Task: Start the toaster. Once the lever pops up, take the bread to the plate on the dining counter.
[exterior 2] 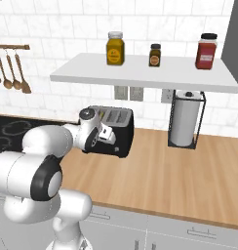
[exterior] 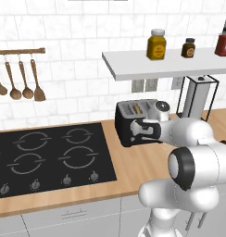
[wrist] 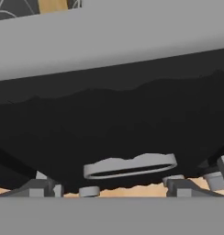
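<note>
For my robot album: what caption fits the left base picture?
Robot gripper pressed against the black toaster beside the hob.

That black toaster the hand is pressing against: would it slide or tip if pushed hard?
The toaster looks boxy and low, so tipping seems unlikely. Its glossy body sits on a smooth wooden counter, so it might slide backward. The hand meets its front face, which favors sliding over toppling.

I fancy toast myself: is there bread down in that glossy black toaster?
Yes. Something tan sits in a slot left of the middle on top of the glossy black boxy toaster, sunk almost flush with it; the other slots look empty.
</note>
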### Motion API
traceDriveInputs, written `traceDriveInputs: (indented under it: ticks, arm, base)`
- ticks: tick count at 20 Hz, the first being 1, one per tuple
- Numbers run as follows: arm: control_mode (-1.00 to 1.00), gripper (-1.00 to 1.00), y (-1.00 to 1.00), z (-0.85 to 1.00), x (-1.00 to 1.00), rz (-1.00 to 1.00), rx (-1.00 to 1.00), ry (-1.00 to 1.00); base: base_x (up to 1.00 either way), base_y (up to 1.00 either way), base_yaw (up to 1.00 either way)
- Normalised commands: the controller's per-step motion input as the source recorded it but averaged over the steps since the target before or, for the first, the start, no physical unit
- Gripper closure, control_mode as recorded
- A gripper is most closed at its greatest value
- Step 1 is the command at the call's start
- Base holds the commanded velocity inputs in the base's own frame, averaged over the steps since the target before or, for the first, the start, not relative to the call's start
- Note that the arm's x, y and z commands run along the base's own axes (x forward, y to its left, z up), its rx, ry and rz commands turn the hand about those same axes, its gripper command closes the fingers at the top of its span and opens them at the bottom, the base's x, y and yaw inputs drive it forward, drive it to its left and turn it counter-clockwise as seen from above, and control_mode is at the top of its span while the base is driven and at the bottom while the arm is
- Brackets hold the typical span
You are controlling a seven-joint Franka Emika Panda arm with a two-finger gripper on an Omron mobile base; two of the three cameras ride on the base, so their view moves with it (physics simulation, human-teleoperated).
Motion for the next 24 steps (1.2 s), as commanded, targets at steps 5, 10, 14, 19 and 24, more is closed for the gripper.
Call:
traceDriveInputs:
  ticks: [5,10,14,19,24]
  arm:
    - [-1.00,-1.00,-0.01,0.18,0.00,0.00,0.00,0.00]
    - [-1.00,-1.00,0.00,0.40,-0.15,0.00,0.00,-0.03]
    - [-1.00,-1.00,0.00,0.41,-0.03,0.00,0.00,-0.02]
    - [-1.00,-1.00,0.00,0.33,-0.03,0.00,0.00,-0.02]
    - [-1.00,-1.00,0.00,0.17,0.00,0.00,0.00,-0.08]
  base:
    - [0.00,0.00,0.00]
    - [0.00,0.00,0.00]
    - [0.00,0.00,0.00]
    - [0.00,0.00,0.00]
    - [0.00,0.00,0.00]
